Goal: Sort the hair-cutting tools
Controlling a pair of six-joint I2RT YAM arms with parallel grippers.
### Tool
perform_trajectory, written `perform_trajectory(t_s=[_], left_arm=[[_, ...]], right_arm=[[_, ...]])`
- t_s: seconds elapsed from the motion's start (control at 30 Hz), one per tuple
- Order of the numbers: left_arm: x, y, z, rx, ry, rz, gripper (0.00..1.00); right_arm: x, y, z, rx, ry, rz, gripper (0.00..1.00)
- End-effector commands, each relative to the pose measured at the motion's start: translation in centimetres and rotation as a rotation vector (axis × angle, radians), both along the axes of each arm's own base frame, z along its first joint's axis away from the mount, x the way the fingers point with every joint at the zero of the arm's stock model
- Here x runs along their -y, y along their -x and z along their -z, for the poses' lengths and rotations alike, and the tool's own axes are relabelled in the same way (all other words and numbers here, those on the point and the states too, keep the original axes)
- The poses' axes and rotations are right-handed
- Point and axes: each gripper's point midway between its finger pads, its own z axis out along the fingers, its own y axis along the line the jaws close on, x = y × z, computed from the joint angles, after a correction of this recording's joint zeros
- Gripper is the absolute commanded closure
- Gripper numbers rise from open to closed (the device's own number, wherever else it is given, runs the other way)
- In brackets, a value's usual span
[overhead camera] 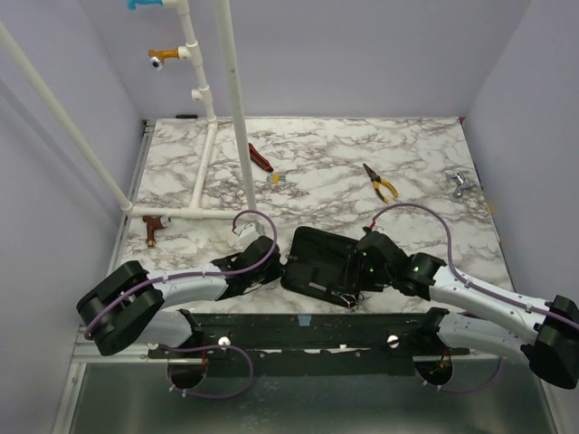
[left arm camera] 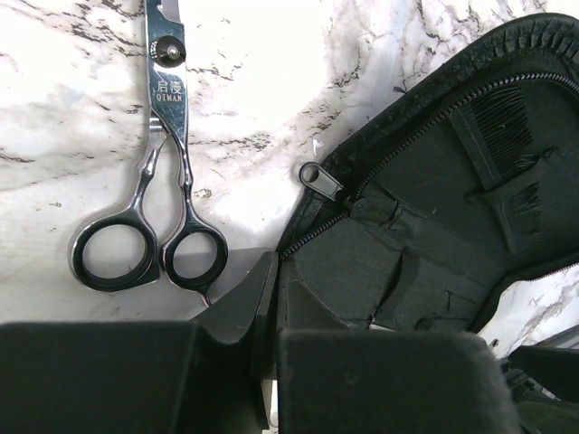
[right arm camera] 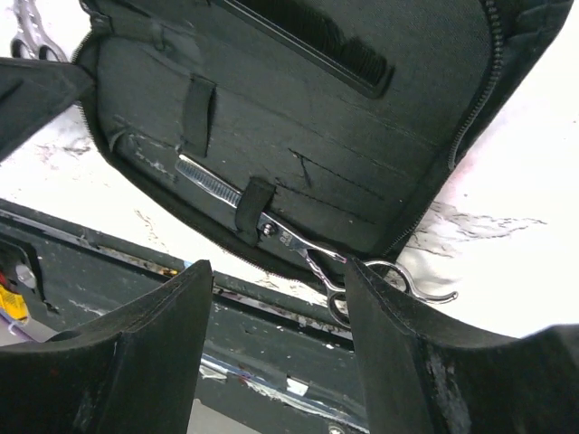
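Down low, angled inward, right end effector [right arm camera: 276, 271] gapes wide; left end effector [left arm camera: 276, 271] pinches the case [overhead camera: 317, 262] edge.

A robotics lab test cell: plain pale-violet walls [overhead camera: 362, 54] box in a marble-patterned surface [overhead camera: 326, 190], a white PVC pipe frame [overhead camera: 204, 136] stands upper left, and cabled robot arms [overhead camera: 181, 289] are bolted along the bottom.
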Motion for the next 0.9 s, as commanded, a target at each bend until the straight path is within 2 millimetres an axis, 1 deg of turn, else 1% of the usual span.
perform_trajectory(t_s=[0.0, 0.23, 0.4, 0.53, 0.63, 0.87], left_arm=[[-1.2, 0.8, 1.7, -0.034, -0.05, -0.017, 1.0], [-1.3, 1.0, 1.7, -0.03, -0.05, -0.012, 1.0], [-1.4, 1.0, 1.6, -0.025, -0.049, -0.01, 1.0], [-1.2, 1.1, 1.7, -0.026, -0.048, -0.003, 1.0], [-1.0, 1.2, 1.7, -0.026, -0.049, 0.005, 1.0], [-0.7, 1.3, 1.4, -0.018, -0.052, 0.019, 1.0]], right_arm=[[1.2, 1.4, 2.1, -0.049, 0.067, -0.019, 0.37], [1.5, 2.2, 3.8, -0.084, 0.088, -0.007, 0.37], [1.9, 2.5, 4.6, -0.094, 0.099, 0.002, 0.44], [2.0, 2.6, 5.2, -0.095, 0.099, 0.009, 0.47], [1.4, 2.7, 5.6, -0.104, 0.07, 0.008, 0.51], [1.0, 1.9, 5.5, -0.074, 0.061, 0.034, 0.59]])
